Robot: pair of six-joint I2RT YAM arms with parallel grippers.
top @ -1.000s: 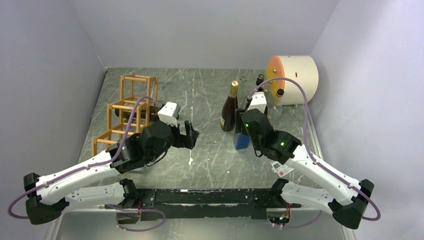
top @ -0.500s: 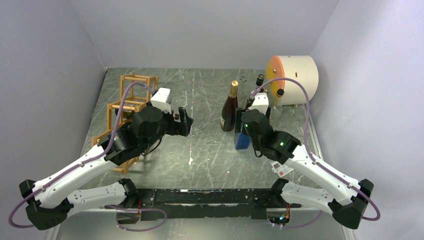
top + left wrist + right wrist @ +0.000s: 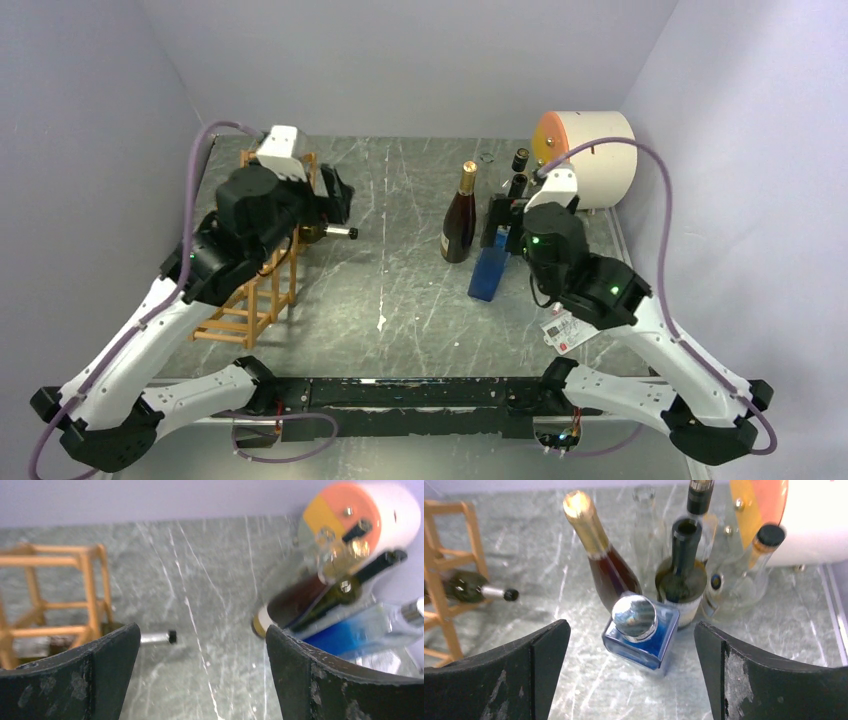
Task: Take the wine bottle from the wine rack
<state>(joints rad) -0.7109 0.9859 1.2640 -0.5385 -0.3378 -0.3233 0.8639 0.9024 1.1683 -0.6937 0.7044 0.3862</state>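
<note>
Wine bottle (image 3: pixel 471 589) of dark green glass, silver-necked, is lying in light-brown wooden wine rack (image 3: pixel 245 312); both jaws are gaping empty.

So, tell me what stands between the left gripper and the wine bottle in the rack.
Nothing visible does. The left gripper is open, and the neck of the wine bottle sticks out of the wine rack in clear sight ahead of it. The bars enclose only the bottle's body.

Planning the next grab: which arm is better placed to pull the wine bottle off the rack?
Left. The left gripper hangs open beside the wine rack, near the wine bottle's protruding neck. The right gripper is across the table over the blue bottle.
</note>
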